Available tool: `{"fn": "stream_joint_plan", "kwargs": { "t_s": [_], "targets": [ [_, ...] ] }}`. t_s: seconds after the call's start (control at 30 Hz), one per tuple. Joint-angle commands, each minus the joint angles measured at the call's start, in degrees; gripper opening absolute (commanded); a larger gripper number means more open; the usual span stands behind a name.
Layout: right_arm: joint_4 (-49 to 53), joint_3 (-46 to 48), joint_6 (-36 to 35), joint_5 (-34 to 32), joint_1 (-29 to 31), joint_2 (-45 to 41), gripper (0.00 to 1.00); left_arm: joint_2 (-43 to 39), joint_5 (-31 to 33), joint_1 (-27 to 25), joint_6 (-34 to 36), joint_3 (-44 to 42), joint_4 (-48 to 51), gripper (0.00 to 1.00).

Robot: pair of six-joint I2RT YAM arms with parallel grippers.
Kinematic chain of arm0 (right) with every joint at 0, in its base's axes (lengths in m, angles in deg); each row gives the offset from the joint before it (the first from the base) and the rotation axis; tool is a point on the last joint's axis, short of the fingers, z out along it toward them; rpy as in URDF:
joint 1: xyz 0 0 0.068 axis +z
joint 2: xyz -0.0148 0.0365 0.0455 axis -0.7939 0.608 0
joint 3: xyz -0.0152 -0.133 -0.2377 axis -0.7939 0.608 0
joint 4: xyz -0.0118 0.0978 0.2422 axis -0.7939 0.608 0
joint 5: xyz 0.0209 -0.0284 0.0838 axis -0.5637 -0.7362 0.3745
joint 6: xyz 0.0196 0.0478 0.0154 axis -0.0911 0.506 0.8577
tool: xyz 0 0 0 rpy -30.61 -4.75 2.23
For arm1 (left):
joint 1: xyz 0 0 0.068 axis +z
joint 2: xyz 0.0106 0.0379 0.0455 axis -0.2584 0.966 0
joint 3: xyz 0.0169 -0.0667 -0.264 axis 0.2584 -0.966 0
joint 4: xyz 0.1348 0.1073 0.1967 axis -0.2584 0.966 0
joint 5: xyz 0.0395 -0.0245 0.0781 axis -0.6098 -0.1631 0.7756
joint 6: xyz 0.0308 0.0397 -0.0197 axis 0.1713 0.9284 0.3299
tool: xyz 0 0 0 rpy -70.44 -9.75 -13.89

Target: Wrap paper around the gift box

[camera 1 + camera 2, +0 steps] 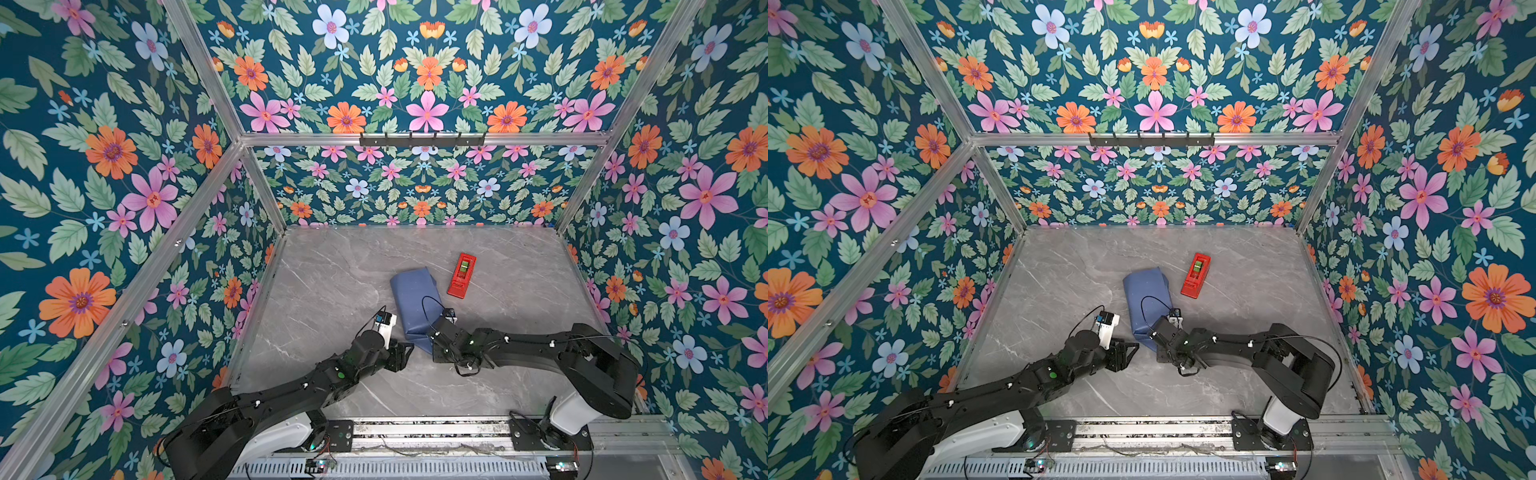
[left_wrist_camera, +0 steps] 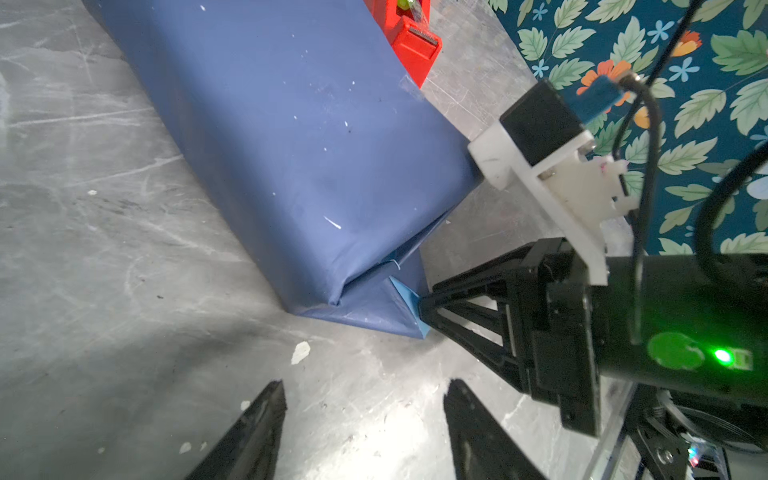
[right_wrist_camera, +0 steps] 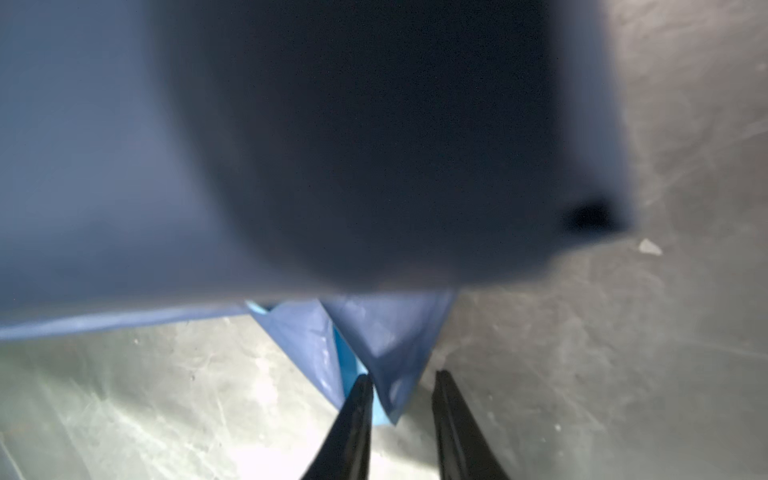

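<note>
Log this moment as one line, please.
paper: parcel-folded, end flap loose | right tool: open, straddling flap | left tool: open, off paper

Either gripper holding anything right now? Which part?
Nothing gripped yet. Right gripper straddles the paper at its end-flap tip, jaws not closed on it. Left gripper open, empty.

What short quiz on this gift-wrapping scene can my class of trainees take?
1. True or false: the red plastic tape dispenser lies on the grey marble table, apart from the creased slate-blue wrapping paper.
2. What lies between the right gripper's fingers? A the paper's pointed end flap; B the dispenser; C nothing.
3. Fill in: the left gripper's fingers stand ____ above the table.
Key: 1 true; 2 A; 3 open.
</note>
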Motion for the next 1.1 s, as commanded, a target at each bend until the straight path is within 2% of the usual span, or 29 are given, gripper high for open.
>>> {"fn": "stream_joint_plan", "kwargs": {
  "t_s": [0.0, 0.27, 0.57, 0.77, 0.93, 1.07],
  "targets": [
    [1.97, 0.75, 0.75, -0.46, 0.01, 0.62, 0.25, 0.29, 0.18, 0.02, 0.74, -0.03, -1.0, 0.64],
    [-0.6, 1.6, 1.02, -0.05, 0.05, 0.6, 0.17, 0.7, -0.62, -0.04, 1.68, -0.47, -1.58, 0.64],
    [-0.78, 1.99, 1.72, -0.3, 0.03, -1.15, 0.0, 3.44, -1.67, -0.9, 5.14, -1.13, -6.35, 0.64],
    [-1.06, 2.52, 2.77, 1.08, 0.05, -3.2, 0.0, 6.87, -1.8, -2.58, 16.54, -2.68, -15.54, 0.56],
    [-1.69, 3.01, 4.02, 2.44, 0.1, -4.84, 0.0, 10.57, -6.25, -4.33, 29.48, -4.75, -25.98, 0.51],
    [-3.14, 4.16, 5.68, 4.01, -0.07, -6.4, 0.0, 14.85, -8.33, -5.22, 38.55, -3.66, -27.81, 0.51]
  ]
}}
